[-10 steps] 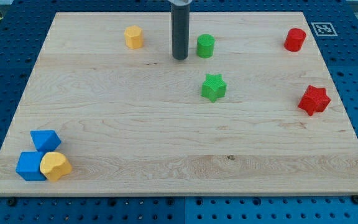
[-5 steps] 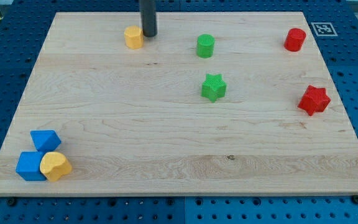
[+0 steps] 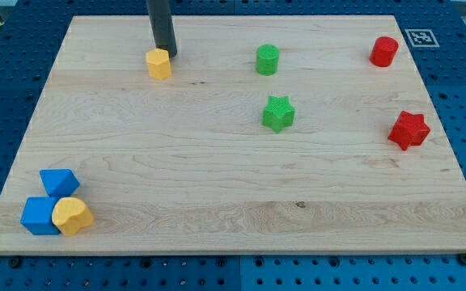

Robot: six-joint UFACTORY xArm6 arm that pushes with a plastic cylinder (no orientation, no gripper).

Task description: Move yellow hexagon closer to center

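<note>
The yellow hexagon (image 3: 159, 63) lies on the wooden board (image 3: 176, 162) in the upper left part of the view. My tip (image 3: 167, 52) stands just above and to the right of the hexagon, touching or almost touching its upper right edge. The rod rises from there out of the view's top.
A green cylinder (image 3: 268, 60) and a green star (image 3: 278, 113) lie right of centre. A red cylinder (image 3: 384, 51) and a red star (image 3: 408, 129) are at the right. Two blue blocks (image 3: 48, 200) and a yellow heart-like block (image 3: 72, 216) cluster at the bottom left.
My tip has moved left along the board's top from beside the green cylinder to the yellow hexagon. The hexagon has slid left and slightly down.
</note>
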